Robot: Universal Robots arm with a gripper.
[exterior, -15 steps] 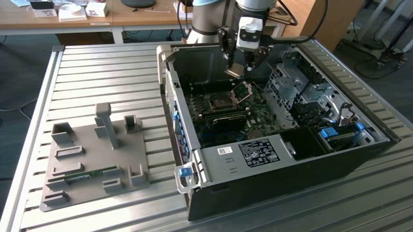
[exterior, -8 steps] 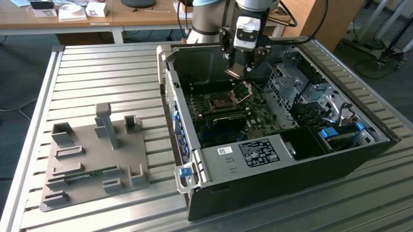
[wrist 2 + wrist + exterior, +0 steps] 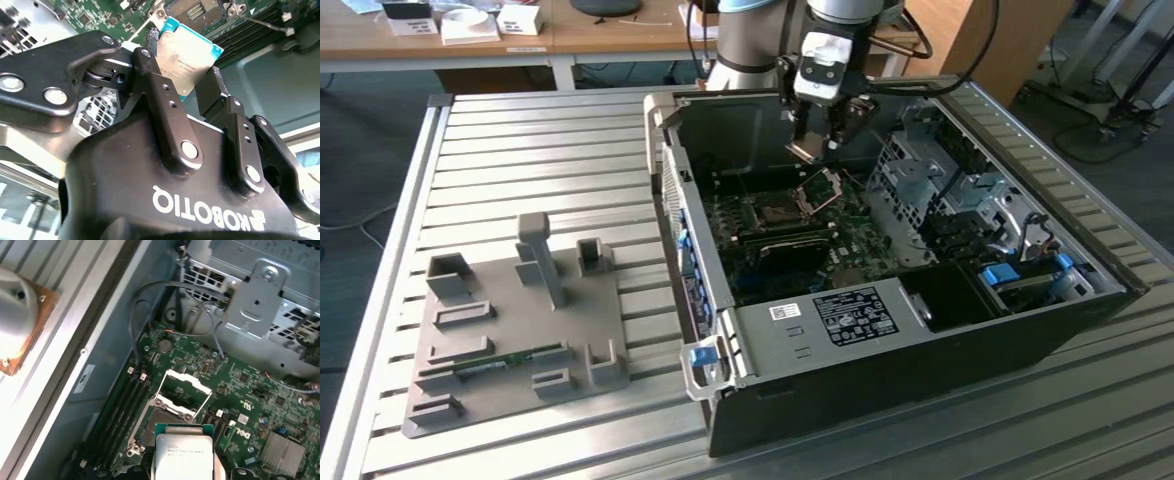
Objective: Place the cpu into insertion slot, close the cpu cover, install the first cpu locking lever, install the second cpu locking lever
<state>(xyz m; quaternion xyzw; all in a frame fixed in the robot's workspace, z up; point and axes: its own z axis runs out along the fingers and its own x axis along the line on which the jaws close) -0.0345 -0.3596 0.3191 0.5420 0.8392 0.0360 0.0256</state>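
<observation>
**Exterior view.** An open computer case [image 3: 854, 370] lies on a ribbed metal bench [image 3: 520, 150]. A grey fixture plate [image 3: 494, 290] carrying a green memory stick [image 3: 494, 363] sits beside it, toward the exterior view's left. The tool [image 3: 817, 145] hangs inside the case opening, between the rear case wall and a drive cage [image 3: 927, 170]. It is above the motherboard [image 3: 854, 245]. The cpu [image 3: 803, 152] is pinched at its tip. Below it, the cpu cover [image 3: 821, 188] stands raised on its hinge, with the insertion slot [image 3: 771, 213] uncovered beside it. The cpu is in the air, well clear of the slot.

**Second wrist view.** The two black fingers [image 3: 165, 100] of the tool [image 3: 182, 65] are pressed against opposite edges of the cpu [image 3: 192, 50], metal face toward the camera. The insertion slot [image 3: 197, 7] lies beyond it, cut off by the frame edge.

**First wrist view.** The cpu [image 3: 184, 455] is tilted in the foreground and hides one corner of the insertion slot [image 3: 159, 422]. The cpu cover [image 3: 182, 387] is tipped up behind the slot. Long memory slots [image 3: 122, 405] flank the slot, and loose cables [image 3: 150, 295] loop over the board toward the drive cage [image 3: 260, 295]. The locking levers are hard to make out.
</observation>
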